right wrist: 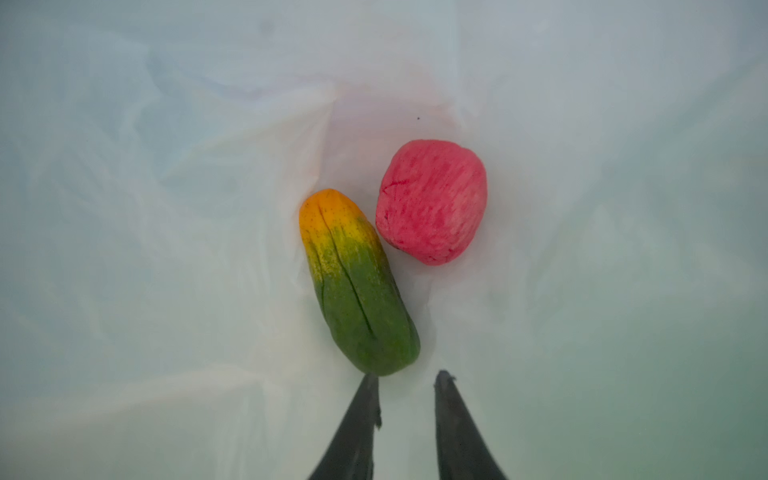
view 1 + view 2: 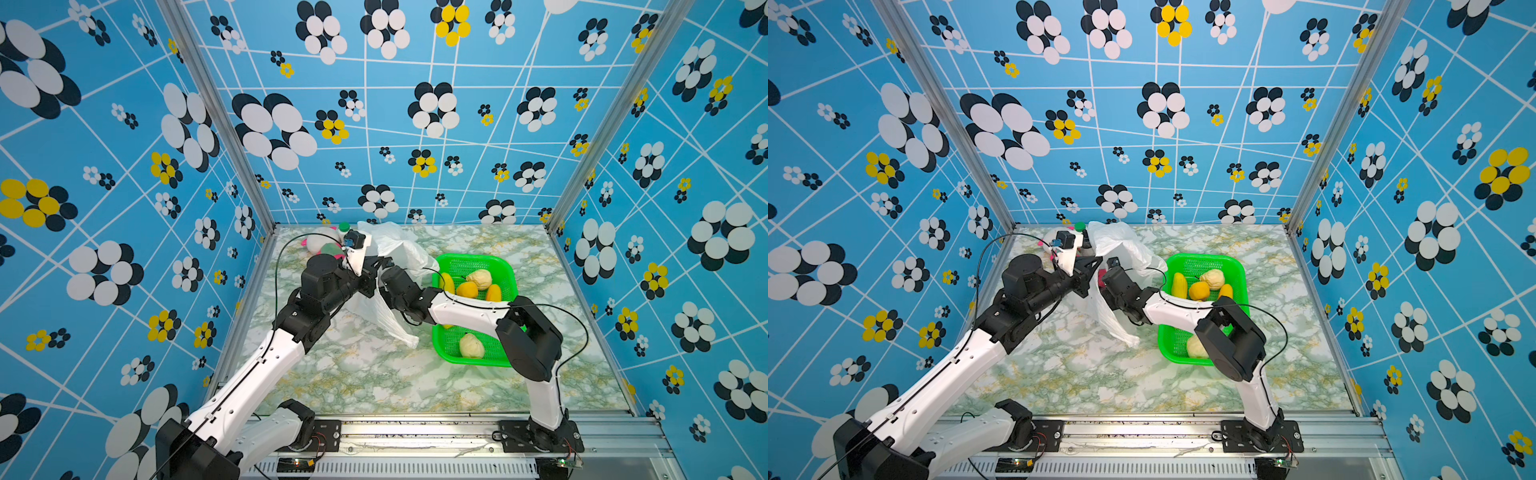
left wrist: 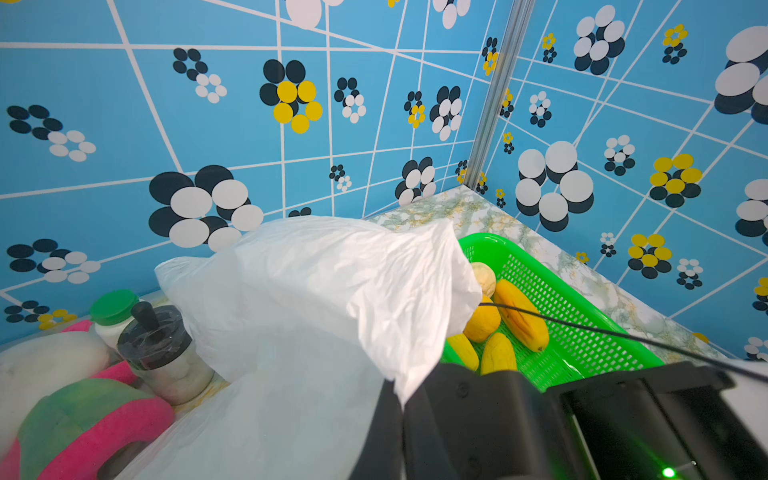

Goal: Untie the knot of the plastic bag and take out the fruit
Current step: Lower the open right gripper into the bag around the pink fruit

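Our left claw (image 3: 398,397) is clamped on the bag (image 3: 316,291) rim, holding it up. Our right claw (image 1: 407,378) is inside the bag, jaws slightly apart and empty, just beside the green fruit (image 1: 357,286), with the pink fruit (image 1: 432,201) alongside. Other fruit (image 2: 467,289) lies in the basket (image 2: 473,258).

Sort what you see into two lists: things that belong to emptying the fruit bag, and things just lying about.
Job in hand: bag, green-orange fruit, pink fruit, fruit in the basket, basket.

Lying about: plush toy, bottle, jar.
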Tool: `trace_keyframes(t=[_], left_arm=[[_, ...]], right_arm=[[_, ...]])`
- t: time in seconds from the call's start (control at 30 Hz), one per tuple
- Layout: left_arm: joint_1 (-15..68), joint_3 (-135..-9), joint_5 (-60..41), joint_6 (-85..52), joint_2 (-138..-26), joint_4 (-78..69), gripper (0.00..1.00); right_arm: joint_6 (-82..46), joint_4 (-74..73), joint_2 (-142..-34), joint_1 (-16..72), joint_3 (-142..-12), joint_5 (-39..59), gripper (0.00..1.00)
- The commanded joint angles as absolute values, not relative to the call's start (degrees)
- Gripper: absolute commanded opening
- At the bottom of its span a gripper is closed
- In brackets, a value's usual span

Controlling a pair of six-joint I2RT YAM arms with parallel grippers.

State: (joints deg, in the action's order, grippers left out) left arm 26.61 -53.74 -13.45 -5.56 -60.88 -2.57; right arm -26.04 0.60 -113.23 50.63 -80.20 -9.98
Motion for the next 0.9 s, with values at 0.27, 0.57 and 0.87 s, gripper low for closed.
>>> trace_keyframes(t=[0.27, 0.57, 0.87], left_arm=[[26.9, -52.1, -13.1, -5.4, -60.9, -3.9, 0.00], [26.8, -52.1, -14.3, -6.1, -61.2, -4.3, 0.00], [26.8, -52.5, -13.9, -5.0, -61.6, -4.5, 0.00]], right_arm=[[-30.0, -7.1, -92.1, 49.1, -61.4, -11.1, 0.27], [-30.2, -10.2, -92.8, 49.2, -60.0, -11.7, 0.35], [-29.1, -6.3, -111.4, 51.4, -76.8, -12.0, 0.39]])
